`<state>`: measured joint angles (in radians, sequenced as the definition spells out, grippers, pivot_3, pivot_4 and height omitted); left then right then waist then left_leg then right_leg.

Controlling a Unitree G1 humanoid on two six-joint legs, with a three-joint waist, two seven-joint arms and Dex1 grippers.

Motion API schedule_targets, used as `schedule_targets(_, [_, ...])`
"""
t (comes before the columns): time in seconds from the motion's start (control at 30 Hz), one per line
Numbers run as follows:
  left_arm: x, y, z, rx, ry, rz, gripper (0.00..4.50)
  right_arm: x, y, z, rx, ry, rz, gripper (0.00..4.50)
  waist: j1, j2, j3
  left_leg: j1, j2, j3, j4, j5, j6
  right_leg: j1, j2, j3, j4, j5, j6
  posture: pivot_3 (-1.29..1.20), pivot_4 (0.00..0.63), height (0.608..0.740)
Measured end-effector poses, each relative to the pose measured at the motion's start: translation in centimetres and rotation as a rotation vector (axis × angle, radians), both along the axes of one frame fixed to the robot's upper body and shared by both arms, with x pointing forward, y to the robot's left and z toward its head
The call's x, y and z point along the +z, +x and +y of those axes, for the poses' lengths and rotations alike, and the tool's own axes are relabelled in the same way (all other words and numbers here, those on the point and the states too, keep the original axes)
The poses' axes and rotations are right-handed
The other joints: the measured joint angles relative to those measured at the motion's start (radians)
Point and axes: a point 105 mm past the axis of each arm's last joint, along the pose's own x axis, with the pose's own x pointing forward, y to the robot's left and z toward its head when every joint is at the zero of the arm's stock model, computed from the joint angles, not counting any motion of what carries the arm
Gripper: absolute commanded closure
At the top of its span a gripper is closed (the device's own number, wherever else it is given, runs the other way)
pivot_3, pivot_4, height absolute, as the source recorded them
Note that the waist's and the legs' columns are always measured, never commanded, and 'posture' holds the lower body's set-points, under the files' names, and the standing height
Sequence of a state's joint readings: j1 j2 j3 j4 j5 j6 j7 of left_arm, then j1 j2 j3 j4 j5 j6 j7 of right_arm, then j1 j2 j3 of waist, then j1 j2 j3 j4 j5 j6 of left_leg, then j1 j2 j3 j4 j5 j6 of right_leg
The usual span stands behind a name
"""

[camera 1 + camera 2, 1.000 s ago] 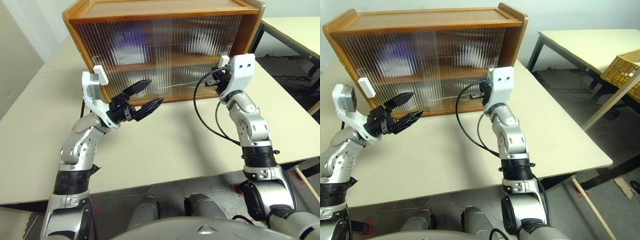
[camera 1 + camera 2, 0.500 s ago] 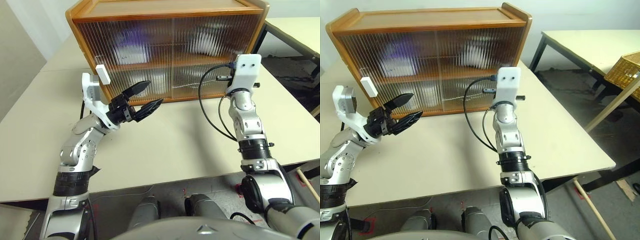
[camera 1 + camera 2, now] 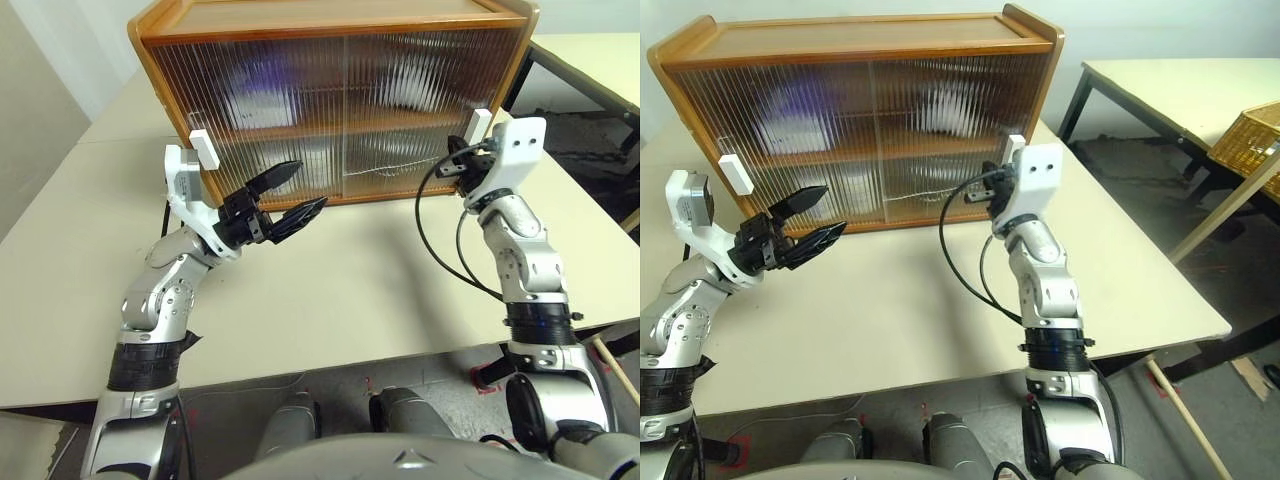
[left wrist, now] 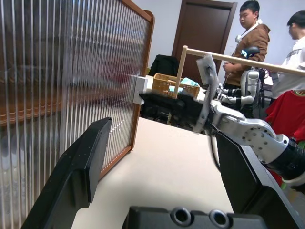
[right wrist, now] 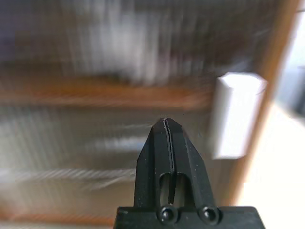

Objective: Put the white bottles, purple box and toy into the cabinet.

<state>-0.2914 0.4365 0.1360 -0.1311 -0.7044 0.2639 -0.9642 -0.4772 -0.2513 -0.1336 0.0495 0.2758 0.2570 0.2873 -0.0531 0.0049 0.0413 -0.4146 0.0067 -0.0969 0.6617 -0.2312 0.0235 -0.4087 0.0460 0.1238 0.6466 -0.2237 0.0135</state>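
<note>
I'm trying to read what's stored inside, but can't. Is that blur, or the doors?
Both: in the right eye view the cabinet doors' ribbed panels smear the contents into pale and purple patches; in the right wrist view the shelves streak with blur behind the sharp right gripper and white handle.

the cabinet point(image 3: 330, 20) has a frame of honey-brown wood, smooth with a soft satin sheen. its sliding doors point(image 3: 340, 120) are ribbed translucent plastic or glass, glossy, catching streaks of light. the handles point(image 3: 203, 150) look like matt white plastic. the table point(image 3: 350, 290) has a smooth, matt cream top. the left gripper point(image 3: 286, 196) has matt black plastic fingers, as does the right gripper point(image 5: 166, 125). a basket point(image 3: 1250, 135) looks like woven wicker.
</note>
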Motion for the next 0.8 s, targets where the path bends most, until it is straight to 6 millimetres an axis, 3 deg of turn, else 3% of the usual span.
schedule_targets(0.07, [-0.2,0.0,0.0,0.003,-0.006,0.009,0.00,-0.4,-0.6,-0.7,0.047,0.001,0.013,4.48,0.000,0.000,0.000,0.001,0.000,0.000,0.001,0.000,0.000,0.001,0.000,0.000,0.000,0.000,0.000,-0.09,0.050,0.740])
schedule_targets(0.17, [-1.4,-0.3,0.3,0.026,-0.022,0.044,0.00,-1.4,-1.4,-2.3,0.077,0.061,0.030,3.56,0.000,0.000,0.000,0.004,0.000,0.000,0.001,0.000,0.000,0.004,0.000,0.000,0.000,-0.002,-0.002,-0.09,0.056,0.740])
schedule_targets(0.3, [-3.8,-0.9,1.0,0.098,-0.039,0.110,0.00,-4.4,-2.6,-5.3,-0.002,0.023,0.072,2.09,0.000,-0.001,0.001,0.007,0.000,0.000,0.000,0.000,-0.001,0.008,0.000,0.001,-0.001,-0.003,-0.002,-0.09,0.056,0.740])
schedule_targets(0.47, [-6.2,-1.7,1.7,0.282,-0.070,0.134,0.00,-6.3,-5.0,-4.7,-0.012,-0.012,0.069,0.19,-0.007,0.000,0.001,0.010,0.000,0.000,-0.003,-0.001,-0.002,0.010,0.000,0.001,-0.002,-0.004,-0.002,-0.09,0.062,0.740])
schedule_targets(0.5, [-6.9,-1.8,2.0,0.340,-0.076,0.145,0.00,-6.6,-5.6,-4.2,-0.001,-0.034,0.059,0.02,-0.009,0.000,0.002,0.011,0.000,0.000,-0.003,-0.002,-0.003,0.011,0.000,0.001,-0.002,-0.005,-0.003,-0.08,0.065,0.740])
schedule_targets(0.63, [-8.9,-1.9,4.5,0.642,-0.053,0.169,0.00,-7.3,-7.1,-2.4,0.019,-0.080,0.033,0.02,-0.011,-0.002,0.004,0.013,0.000,-0.002,-0.004,-0.005,-0.008,0.012,0.001,0.001,-0.003,-0.006,-0.002,-0.08,0.068,0.740])
schedule_targets(0.67, [-9.3,-2.0,5.3,0.729,-0.033,0.168,0.00,-7.2,-7.3,-2.3,0.011,-0.084,0.021,0.02,-0.011,-0.001,0.004,0.013,0.000,-0.002,-0.004,-0.010,-0.017,0.012,0.001,0.001,-0.003,-0.006,-0.002,-0.08,0.068,0.740])
schedule_targets(0.8, [-10.5,-3.2,8.1,0.991,0.016,0.167,0.00,-7.2,-8.2,-2.5,-0.011,-0.108,-0.005,0.02,-0.009,-0.002,0.005,0.016,0.000,-0.005,-0.004,-0.014,-0.024,0.013,0.001,0.001,-0.011,-0.006,-0.002,-0.07,0.065,0.740])
